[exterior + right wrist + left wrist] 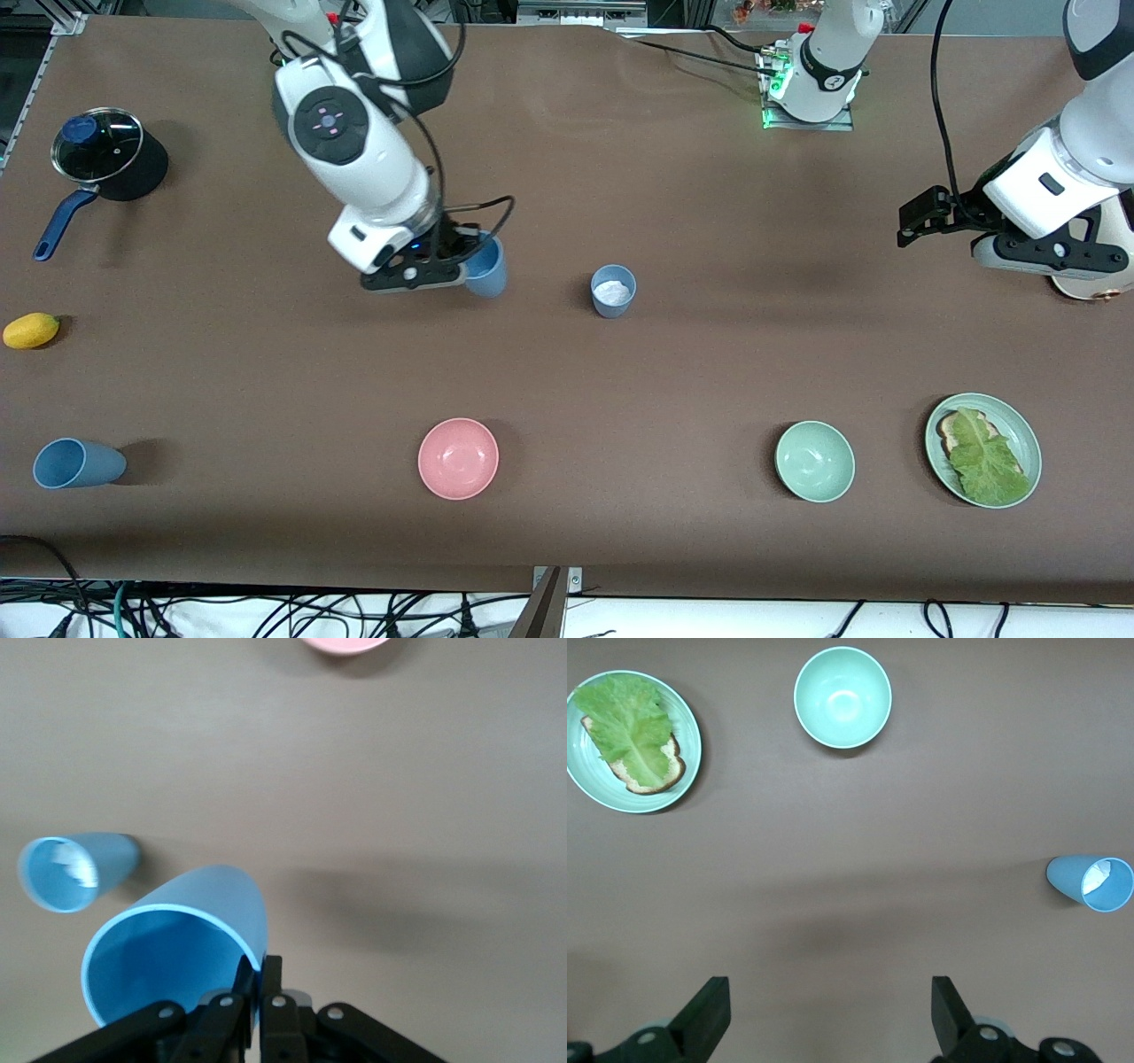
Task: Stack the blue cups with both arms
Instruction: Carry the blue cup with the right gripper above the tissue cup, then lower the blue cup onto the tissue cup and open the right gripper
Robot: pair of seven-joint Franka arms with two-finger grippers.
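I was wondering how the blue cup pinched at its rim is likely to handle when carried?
The blue cup, pinched by its rim wall in the right pincer, looks thin and light, so probably easy to lift. A one-wall hold might let it swing. The smooth plastic could slip.

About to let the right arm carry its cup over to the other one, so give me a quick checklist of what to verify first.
1. Right gripper pinched on the medium blue cup rim: ok.
2. Cup lifted off the table: ok.
3. Paler blue cup upright, mouth open: ok.
4. White bit inside the paler cup may block nesting: not ok.
5. Left gripper open, waiting at its end of the table, out of the path: ok.
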